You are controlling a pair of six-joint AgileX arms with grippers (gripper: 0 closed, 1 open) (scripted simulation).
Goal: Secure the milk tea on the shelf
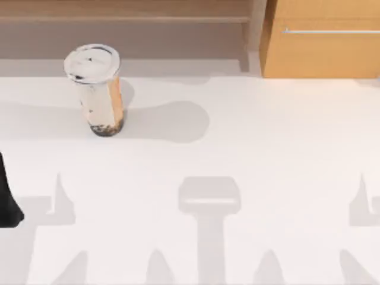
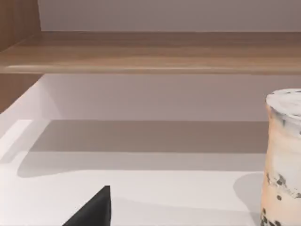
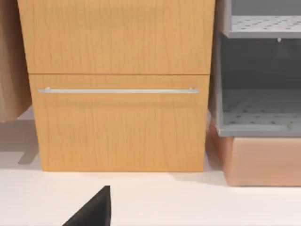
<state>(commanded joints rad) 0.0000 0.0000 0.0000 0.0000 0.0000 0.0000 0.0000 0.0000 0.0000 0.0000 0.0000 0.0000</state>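
Note:
The milk tea [image 1: 99, 90] stands upright on the white table [image 1: 255, 148] at the back left, a tall clear cup with a round white lid and dark pearls at its base. Behind it runs the shelf [image 1: 124, 19], a long brown wooden ledge ending in a grey-brown post [image 1: 256, 29]. A dark part of my left arm [image 1: 7, 199] sits at the table's left edge, well in front of and left of the cup. In the left wrist view the milk tea [image 2: 284, 160] stands below the shelf [image 2: 155, 52], and a black piece of my left gripper [image 2: 94, 211] is low in the picture.
An orange-tan cabinet [image 1: 323, 47] with a silver bar handle [image 1: 329, 31] stands at the back right. The right wrist view faces the cabinet [image 3: 117, 127], with a grey perforated rack [image 3: 258, 84] beside it and a black piece of my right gripper [image 3: 94, 211].

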